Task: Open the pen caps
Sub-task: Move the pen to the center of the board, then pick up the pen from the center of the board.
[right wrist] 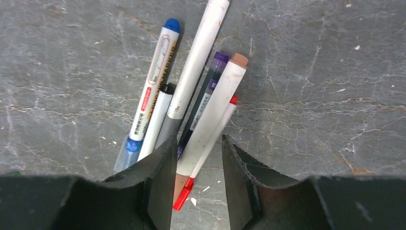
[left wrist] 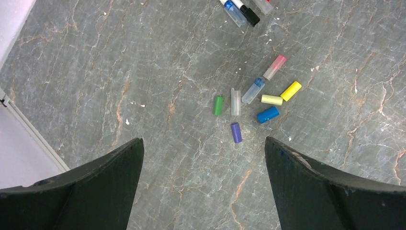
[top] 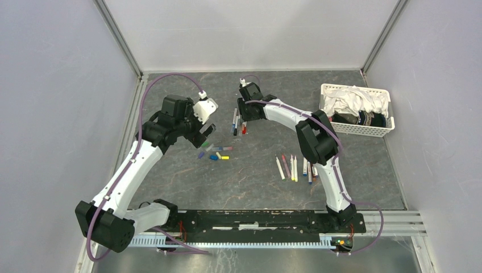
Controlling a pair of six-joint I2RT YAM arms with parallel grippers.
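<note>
1. Nearest the arm bases, note a row of pens (top: 294,168) lying on the tabletop (top: 256,190) beside the right arm. You cannot tell at this size whether they carry caps.
2. Further out, locate the loose pen caps (left wrist: 267,114). Green, purple, blue, yellow, pink and clear ones lie scattered close together, apart from any barrel. The left end effector (left wrist: 203,140) hovers above them, fully released and empty.
3. Farthest out, find the far bundle (top: 239,120) of pens under the right end effector (right wrist: 197,143). Its jaws stand partway closed astride the brown-ended pen (right wrist: 220,105) and the thin red pen (right wrist: 183,194). A gap shows on one side, so you cannot tell whether it is grasping them or only straddling them.
4. Treat the current step as picking one capped pen from this bundle. Several caps are already off, and this bundle is likely the work left.
5. For the next move, isolate a single barrel. Re-centre on one pen, clench and lift, then bring the left end effector to the cap end and pull along the barrel.
6. Read the labels. The blue-ended pen (right wrist: 153,76) carries print inside a red oval outline that appears to end in "MARKER". The purple-ended pen (right wrist: 203,100) bears small print too fine to read.
</note>
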